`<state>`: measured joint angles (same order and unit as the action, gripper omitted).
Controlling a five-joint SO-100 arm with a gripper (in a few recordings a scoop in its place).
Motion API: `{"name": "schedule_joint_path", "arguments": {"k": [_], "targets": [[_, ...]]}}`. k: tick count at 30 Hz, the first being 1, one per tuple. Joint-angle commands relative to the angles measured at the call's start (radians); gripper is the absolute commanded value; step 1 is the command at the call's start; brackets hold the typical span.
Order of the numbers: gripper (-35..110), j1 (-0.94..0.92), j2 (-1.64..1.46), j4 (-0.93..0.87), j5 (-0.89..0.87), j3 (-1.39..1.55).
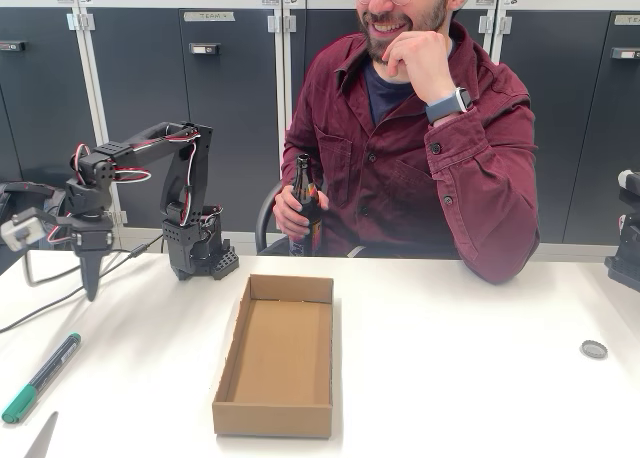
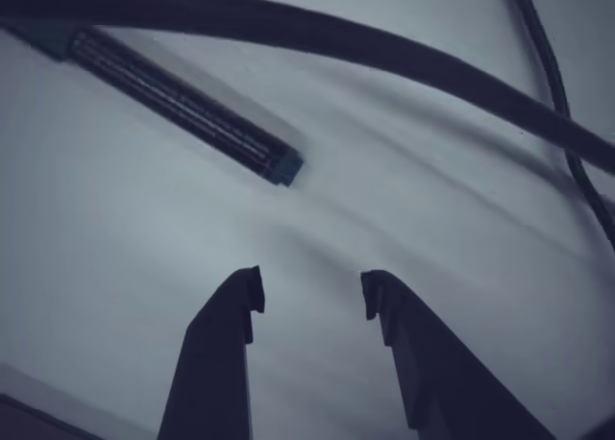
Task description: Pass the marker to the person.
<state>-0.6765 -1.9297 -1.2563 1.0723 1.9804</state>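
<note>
Marker (image 1: 40, 378) lies on desk (image 1: 450, 378), at 7 o'clock from gripper (image 1: 91, 278). Fingers (image 2: 231, 315) apart, empty. Risk: slim barrel rolls if pinched off-centre; cable (image 2: 384, 65) nearby may snag.

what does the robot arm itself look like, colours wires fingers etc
The small black plastic robot arm has boxy segments on a black base, with red, white and black wires looped along its joints. Its gripper ends in two dark, tapered fingers with notched tips.
</note>
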Motion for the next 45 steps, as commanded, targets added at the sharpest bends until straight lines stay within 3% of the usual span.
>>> {"name": "schedule_joint_path", "arguments": {"k": [1,9,22,27,45], "targets": [[23,-0.012,0.048,-0.002,-0.261,-0.133],[26,-0.014,0.163,-0.014,-0.755,-0.179],[38,0.031,0.307,0.103,-1.350,-0.215],[36,0.044,0.305,0.218,-1.408,-0.146],[36,0.080,0.526,0.192,-1.442,-0.270]]}}
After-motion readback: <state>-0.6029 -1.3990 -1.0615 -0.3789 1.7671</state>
